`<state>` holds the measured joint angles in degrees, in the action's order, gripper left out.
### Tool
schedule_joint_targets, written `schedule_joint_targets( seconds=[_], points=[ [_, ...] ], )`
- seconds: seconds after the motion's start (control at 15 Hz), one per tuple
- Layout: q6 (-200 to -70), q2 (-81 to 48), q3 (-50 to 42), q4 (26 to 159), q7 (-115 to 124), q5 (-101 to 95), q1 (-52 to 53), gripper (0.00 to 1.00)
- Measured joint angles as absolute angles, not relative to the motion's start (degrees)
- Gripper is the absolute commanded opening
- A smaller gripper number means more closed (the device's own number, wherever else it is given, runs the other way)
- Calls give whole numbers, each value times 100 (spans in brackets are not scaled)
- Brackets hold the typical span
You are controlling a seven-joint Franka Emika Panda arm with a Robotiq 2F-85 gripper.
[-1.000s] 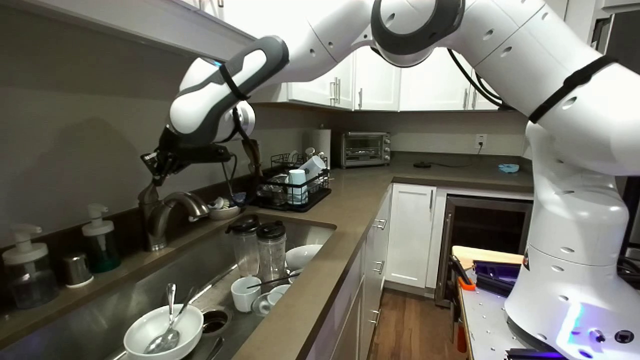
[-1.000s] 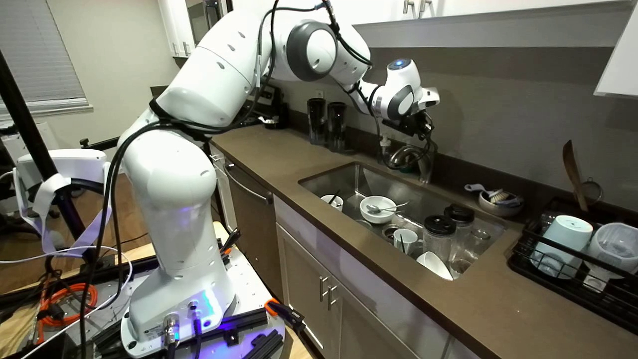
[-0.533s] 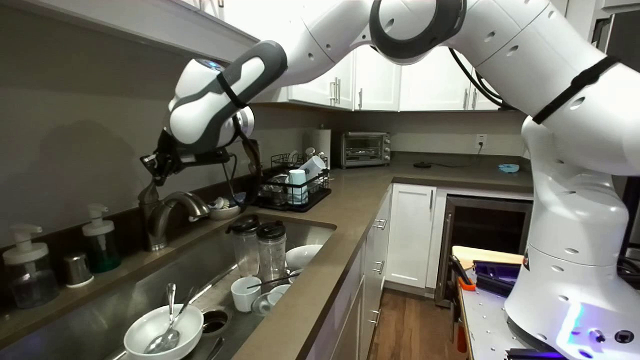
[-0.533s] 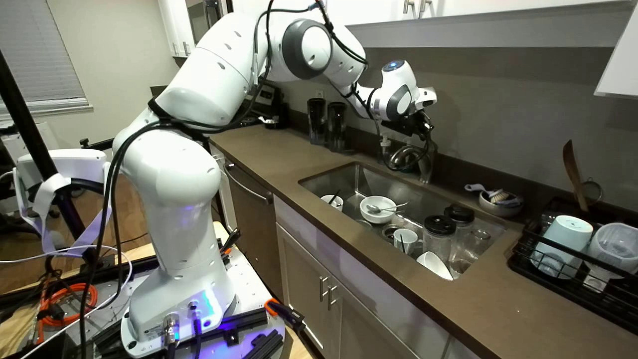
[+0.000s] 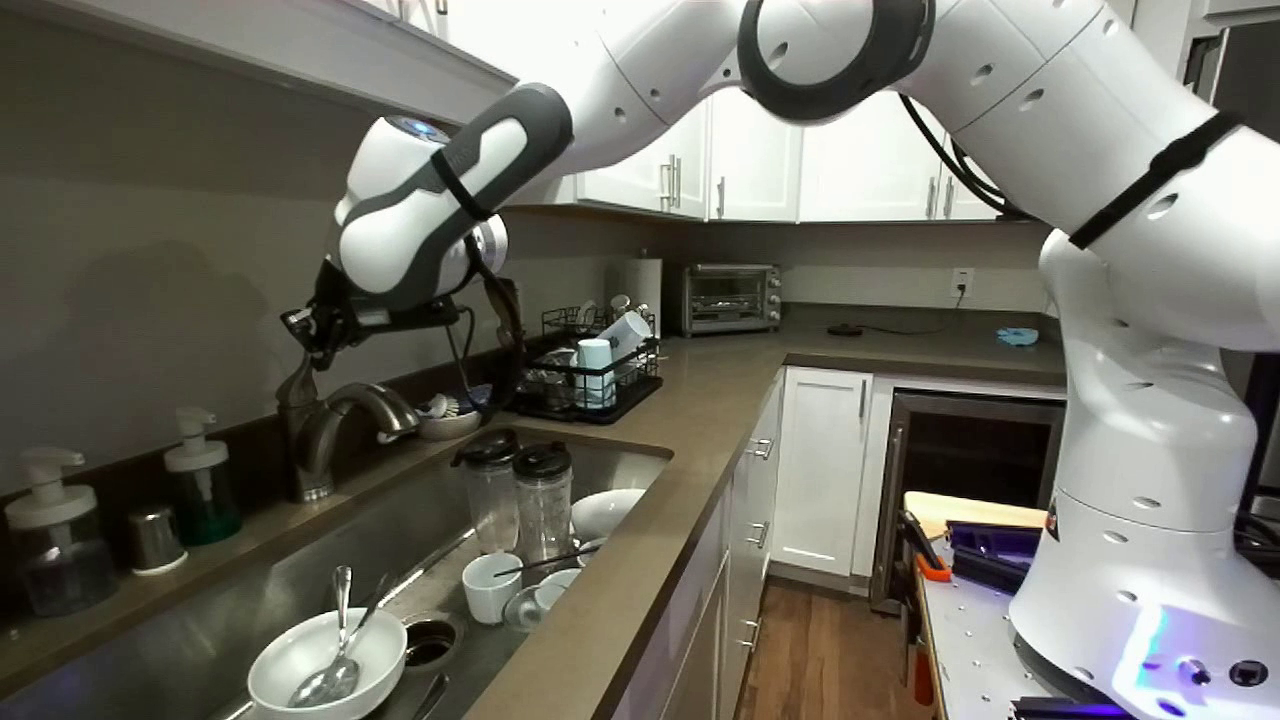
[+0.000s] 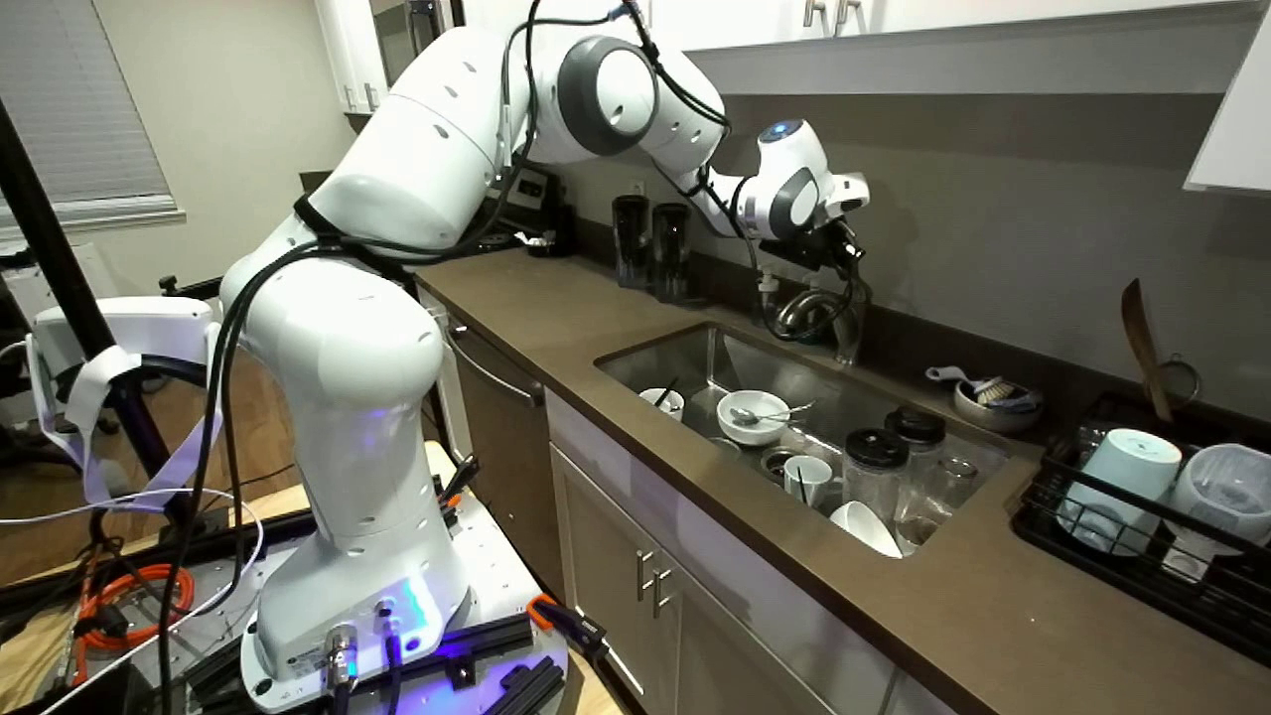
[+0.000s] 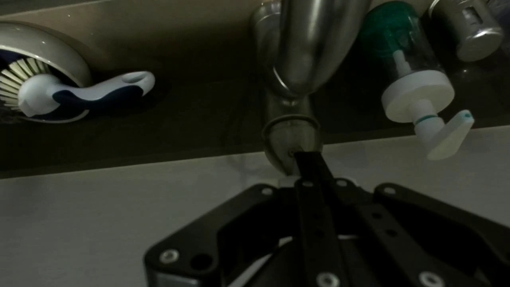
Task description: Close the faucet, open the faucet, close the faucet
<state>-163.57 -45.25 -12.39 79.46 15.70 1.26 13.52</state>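
A gray wall rose behind the brown worktop, over which the white robot arm arched. Set into the worktop was the steel sink, with a black dish rack near one end. At the sink's back edge rose the metal faucet, its spout curved toward the sink and its lever handle pointing up. The jaws were together, their tips at the handle's upper end; whether they touched it could not be told. Two black-lidded tumblers stood in the sink, and a soap dispenser near the faucet. A white bowl in the sink held a spoon.
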Motion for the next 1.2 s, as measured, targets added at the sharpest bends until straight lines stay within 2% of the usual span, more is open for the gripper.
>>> schedule_joint_targets(
  seconds=[1.2],
  points=[
    [-17811,-4852,-1976,8231,2388,153,1871,0]
  ],
)
